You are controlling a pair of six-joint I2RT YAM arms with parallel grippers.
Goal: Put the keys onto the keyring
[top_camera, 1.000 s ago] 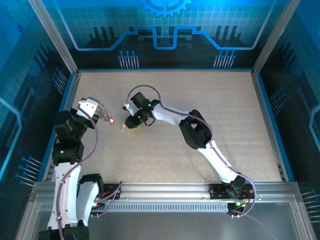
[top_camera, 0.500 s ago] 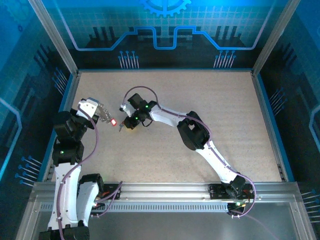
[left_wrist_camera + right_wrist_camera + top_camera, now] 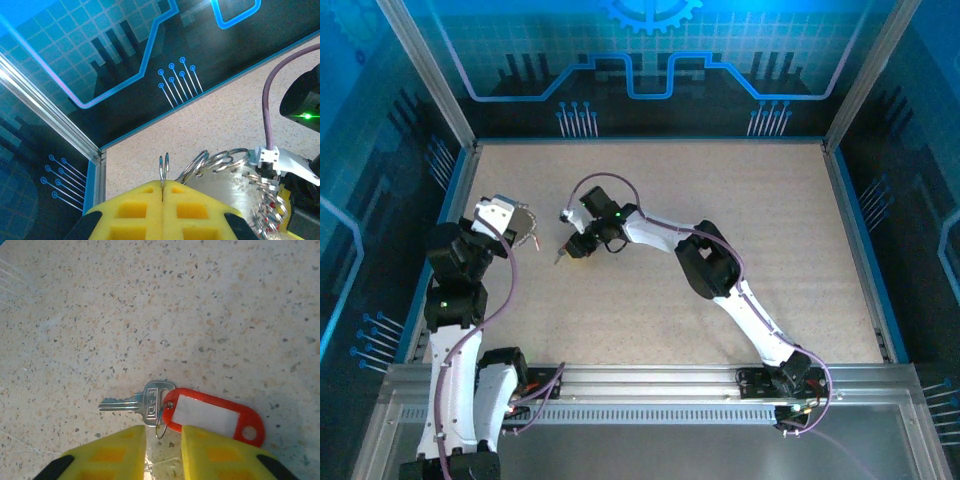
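Note:
My left gripper [image 3: 523, 226] is held above the table's left side, shut on the keyring [image 3: 528, 219]. In the left wrist view its yellow fingers [image 3: 135, 210] pinch a thin silvery ring of the keyring [image 3: 162, 165], and more linked loops [image 3: 217, 161] trail off to the right. My right gripper [image 3: 568, 247] is down at the table, open. One of the keys [image 3: 142, 401], silver with a red tag [image 3: 210, 416], lies flat in front of it, with its small split ring [image 3: 161, 429] in the gap between the yellow fingertips [image 3: 125, 450]. The key's tip [image 3: 558, 257] pokes out beside the gripper.
The speckled table [image 3: 740, 210] is walled by blue panels and aluminium posts [image 3: 425, 70]. The right arm's wrist and purple cable [image 3: 272, 105] hang close to the right of the left gripper. An aluminium rail [image 3: 650, 380] runs along the near edge.
The right gripper shifted slightly left toward the left gripper. The red tag seen between the grippers earlier is now edge-on in the top view. The left arm stayed put.

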